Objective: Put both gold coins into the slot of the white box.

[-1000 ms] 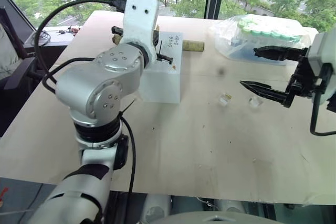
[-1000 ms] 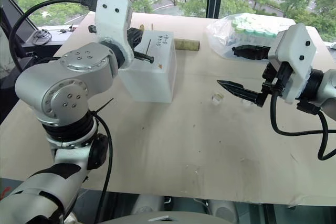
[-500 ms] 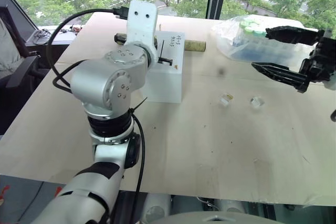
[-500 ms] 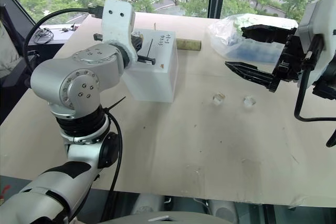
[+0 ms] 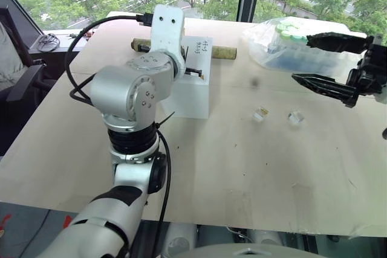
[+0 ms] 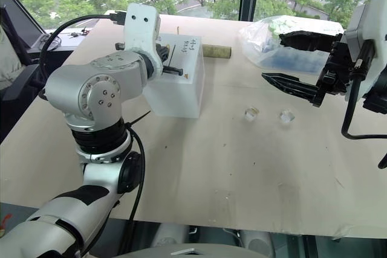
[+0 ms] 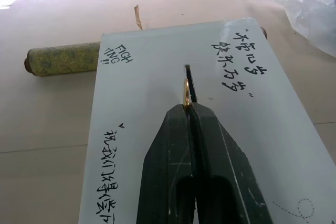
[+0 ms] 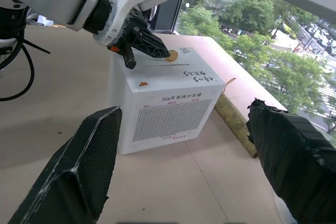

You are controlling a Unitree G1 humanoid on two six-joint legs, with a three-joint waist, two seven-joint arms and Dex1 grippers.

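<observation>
The white box (image 5: 195, 92) stands at the far left-centre of the table, its slot (image 7: 189, 77) a thin black line across the top. My left gripper (image 7: 187, 109) is shut on a gold coin (image 7: 186, 94), held on edge just over the near end of the slot. The right wrist view shows the same gold coin (image 8: 171, 54) at the fingertips above the white box (image 8: 168, 108). A tiny gold glint (image 5: 265, 111), perhaps the other coin, lies against a clear block. My right gripper (image 5: 301, 58) hangs open in the air at the right, above the table, holding nothing.
Two small clear blocks (image 5: 259, 116) (image 5: 294, 118) lie right of the box. A clear bag of green-capped tubes (image 5: 290, 43) sits at the back right. An olive rolled cylinder (image 5: 222, 53) lies behind the box. Windows stand beyond the table's far edge.
My right gripper rose and drew right, away from the clear blocks, staying open. My left gripper edged slightly down toward the slot, the coin still in it.
</observation>
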